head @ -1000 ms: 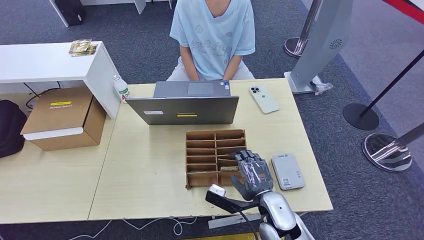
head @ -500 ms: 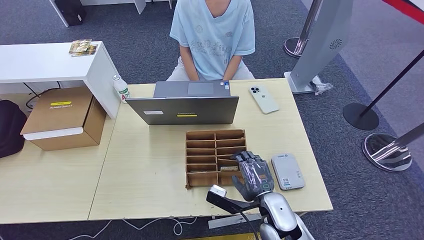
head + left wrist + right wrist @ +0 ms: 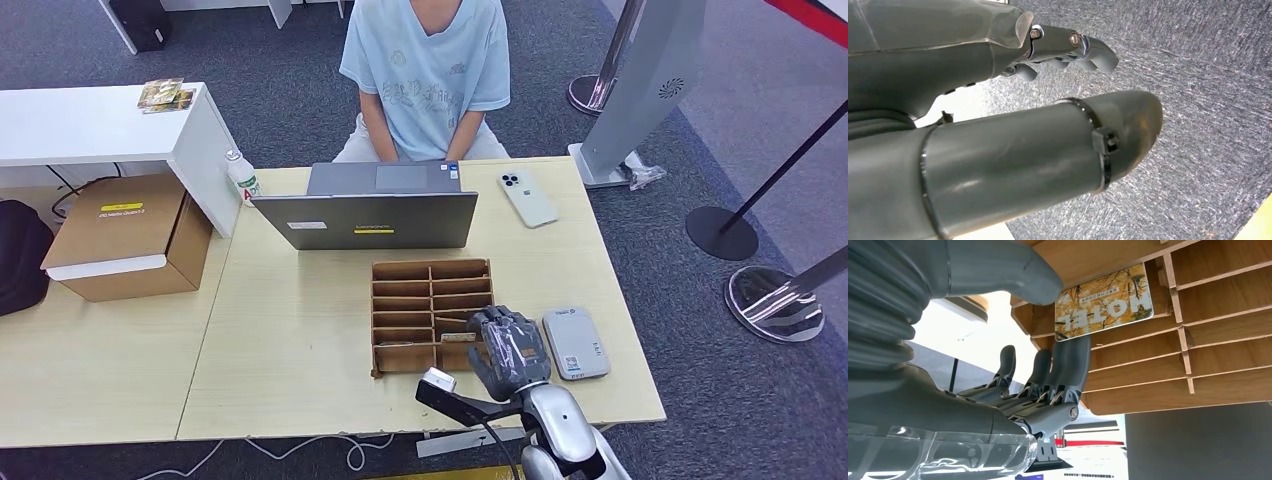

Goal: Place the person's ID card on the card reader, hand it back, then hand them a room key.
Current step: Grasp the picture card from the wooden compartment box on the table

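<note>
My right hand (image 3: 510, 352) hovers over the near right corner of the wooden card organizer (image 3: 430, 272) on the table. In the right wrist view a room key card (image 3: 1104, 302), printed with autumn trees and the word HOTEL, lies in one compartment. The thumb (image 3: 1013, 270) reaches toward one corner of that card and a dark fingertip (image 3: 1074, 347) touches its opposite long edge. The card still rests in its slot. The grey card reader (image 3: 575, 343) lies flat just right of my hand. My left hand (image 3: 998, 165) hangs over carpet, holding nothing.
A person in a light blue shirt (image 3: 425, 75) sits at the far side behind a grey laptop (image 3: 365, 218). A white phone (image 3: 527, 198) lies right of the laptop. A cardboard box (image 3: 125, 235) and a white counter (image 3: 90, 120) stand left; stanchion bases (image 3: 775, 300) right.
My right hand has shifted slightly toward the near edge and the card reader, its fingers curling down closer onto the organizer's near right slots. Nothing else has moved.
</note>
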Motion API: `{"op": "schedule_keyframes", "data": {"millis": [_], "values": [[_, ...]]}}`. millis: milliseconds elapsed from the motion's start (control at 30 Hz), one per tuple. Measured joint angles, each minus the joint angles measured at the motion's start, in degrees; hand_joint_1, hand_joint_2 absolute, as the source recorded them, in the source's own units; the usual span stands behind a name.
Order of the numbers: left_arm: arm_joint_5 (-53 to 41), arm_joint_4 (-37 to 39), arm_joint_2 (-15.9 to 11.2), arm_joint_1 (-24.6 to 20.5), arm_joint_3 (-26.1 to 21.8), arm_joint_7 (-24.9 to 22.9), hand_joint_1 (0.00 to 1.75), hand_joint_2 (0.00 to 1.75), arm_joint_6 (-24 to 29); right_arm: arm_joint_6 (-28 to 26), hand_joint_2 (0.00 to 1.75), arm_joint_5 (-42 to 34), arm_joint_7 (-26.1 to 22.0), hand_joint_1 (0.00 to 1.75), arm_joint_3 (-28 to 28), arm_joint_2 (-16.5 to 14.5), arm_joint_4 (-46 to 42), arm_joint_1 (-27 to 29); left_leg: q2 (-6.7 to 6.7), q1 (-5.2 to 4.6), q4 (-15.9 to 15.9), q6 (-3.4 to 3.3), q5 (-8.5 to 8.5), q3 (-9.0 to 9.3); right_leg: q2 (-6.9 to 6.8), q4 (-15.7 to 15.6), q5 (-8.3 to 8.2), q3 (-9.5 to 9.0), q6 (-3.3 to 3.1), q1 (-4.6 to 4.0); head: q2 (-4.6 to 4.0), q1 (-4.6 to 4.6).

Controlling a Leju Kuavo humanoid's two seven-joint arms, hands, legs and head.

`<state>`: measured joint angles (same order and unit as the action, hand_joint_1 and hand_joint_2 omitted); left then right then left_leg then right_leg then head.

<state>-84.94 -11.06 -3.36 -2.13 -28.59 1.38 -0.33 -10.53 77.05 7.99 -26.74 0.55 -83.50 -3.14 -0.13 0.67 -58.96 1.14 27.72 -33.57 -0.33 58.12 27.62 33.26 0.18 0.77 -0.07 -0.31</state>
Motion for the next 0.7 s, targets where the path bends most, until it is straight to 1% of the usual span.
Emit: {"op": "schedule_keyframes", "data": {"millis": [333, 467, 700], "values": [[0.0, 0.0, -0.2, 0.0, 0.0, 0.0, 0.00, 0.00, 0.0, -0.2, 1.75, 0.3, 0.0, 1.12, 0.0, 0.0, 0.5, 0.0, 0.00, 0.00, 0.0, 0.00, 0.00, 0.00, 0.00, 0.0, 0.00, 0.00, 0.00, 0.00, 0.00, 0.00], [0.0, 0.0, -0.2, 0.0, 0.0, 0.0, 0.00, 0.00, 0.0, -0.3, 1.75, 0.3, 0.0, 1.09, 0.0, -0.1, 0.7, 0.0, 0.00, 0.00, 0.0, 0.00, 0.00, 0.00, 0.00, 0.0, 0.00, 0.00, 0.00, 0.00, 0.00, 0.00], [0.0, 0.0, -0.3, 0.0, -0.1, 0.0, 0.00, 0.00, 0.0, -0.4, 1.75, 0.3, 0.0, 1.15, 0.0, -0.2, 0.8, 0.0, 0.00, 0.00, 0.0, 0.00, 0.00, 0.00, 0.00, 0.0, 0.00, -0.01, 0.00, 0.00, 0.00, 0.00]]}}
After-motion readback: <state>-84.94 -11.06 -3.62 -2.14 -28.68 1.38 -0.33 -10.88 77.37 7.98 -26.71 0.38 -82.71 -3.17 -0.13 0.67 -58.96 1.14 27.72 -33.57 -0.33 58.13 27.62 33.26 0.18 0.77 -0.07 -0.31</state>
